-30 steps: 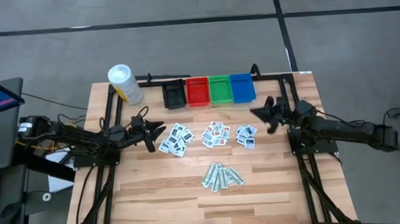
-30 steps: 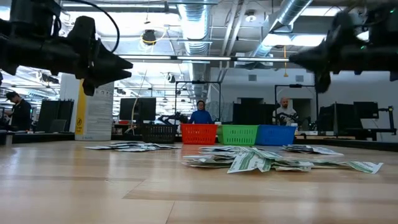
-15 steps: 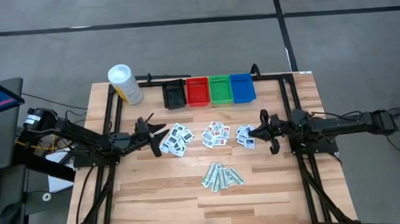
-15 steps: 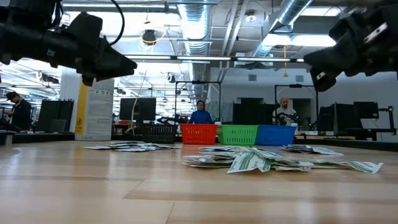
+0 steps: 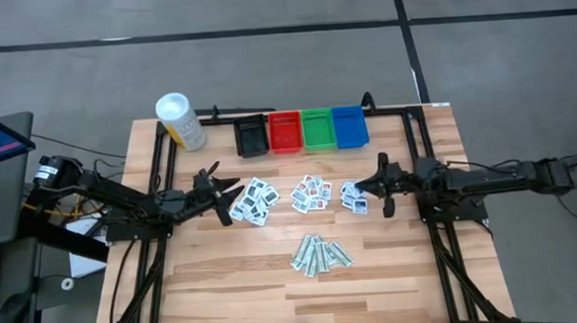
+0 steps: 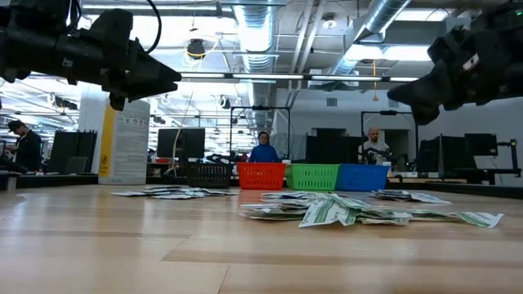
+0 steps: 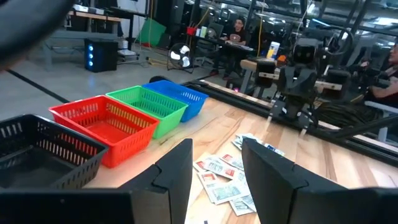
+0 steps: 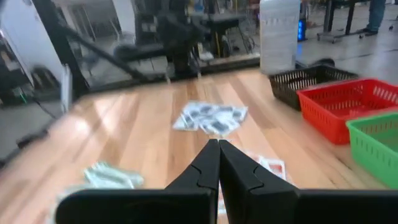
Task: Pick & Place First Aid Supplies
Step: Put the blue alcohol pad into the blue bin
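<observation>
- The packets lie sorted in three white piles [image 5: 310,194] mid-table, with green strips [image 5: 319,254] nearer, probably so each kind can go to its own bin [image 5: 302,130] in the far row.
- The left gripper [image 5: 229,193], jaws spread and empty, hangs just left of the left pile.
- The right gripper [image 5: 363,187], fingers pressed together and holding nothing, hangs by the right pile.

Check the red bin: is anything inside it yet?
The red bin looks empty in the left wrist view: only its bare red floor shows, with no packets. The strip of floor behind its near wall is hidden, so something lying there would go unseen.
</observation>
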Action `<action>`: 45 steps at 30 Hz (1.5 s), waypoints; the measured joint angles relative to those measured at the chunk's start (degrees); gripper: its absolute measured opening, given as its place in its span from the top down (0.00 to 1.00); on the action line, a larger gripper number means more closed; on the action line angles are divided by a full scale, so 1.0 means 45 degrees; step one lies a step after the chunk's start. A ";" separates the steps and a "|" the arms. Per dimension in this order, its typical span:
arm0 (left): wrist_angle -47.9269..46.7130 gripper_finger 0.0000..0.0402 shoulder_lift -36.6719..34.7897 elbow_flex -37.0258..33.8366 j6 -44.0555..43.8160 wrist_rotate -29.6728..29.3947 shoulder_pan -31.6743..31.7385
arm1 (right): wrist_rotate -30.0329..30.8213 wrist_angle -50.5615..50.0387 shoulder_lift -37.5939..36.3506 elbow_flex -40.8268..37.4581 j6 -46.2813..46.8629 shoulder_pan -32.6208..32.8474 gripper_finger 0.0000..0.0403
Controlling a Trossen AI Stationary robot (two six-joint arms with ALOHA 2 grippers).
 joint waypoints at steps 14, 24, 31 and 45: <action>-0.1366 0.67 0.1598 0.0360 -0.2040 0.4844 0.1937 | 0.2326 -0.4859 0.3992 0.3262 -0.0468 0.0000 0.95; -0.1322 0.77 0.3746 0.1934 0.0316 0.5417 0.2080 | 0.2558 -0.6585 0.5376 0.4722 -0.1874 -0.0010 0.74; -0.1291 0.77 0.3738 0.2021 0.0320 0.4575 0.2477 | 0.2558 -0.4765 0.6358 0.4756 -0.2827 0.0049 0.72; -0.1815 0.69 0.3798 0.2021 0.1447 0.4192 0.2315 | 0.2554 -0.2674 0.8474 0.4756 -0.4884 0.0024 0.73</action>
